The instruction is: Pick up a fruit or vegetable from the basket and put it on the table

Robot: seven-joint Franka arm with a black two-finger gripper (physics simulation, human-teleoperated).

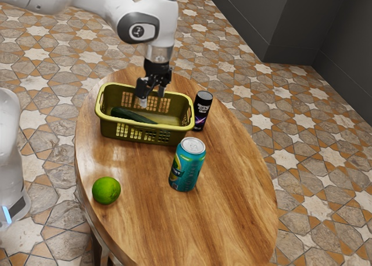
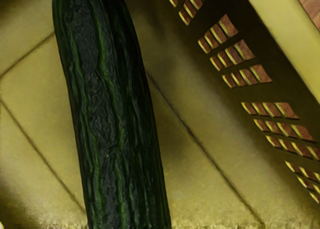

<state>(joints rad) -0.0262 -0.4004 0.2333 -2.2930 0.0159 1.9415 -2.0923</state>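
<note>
Exterior view, left to right: arm comes in from 10 o'clock, bends at the wrist, hand pointing down. Green lime on the table, about 7 o'clock from the basket. Yellow-green basket sits at the table's 11 o'clock; cucumber lies inside on the floor of it. Tool over the basket opening, fingers apart, nothing gripped. Wrist view: cucumber lengthwise below the hand, slotted wall alongside. Teal can upright at the basket's 5 o'clock; black can upright, 3 o'clock, just beside it.
</note>
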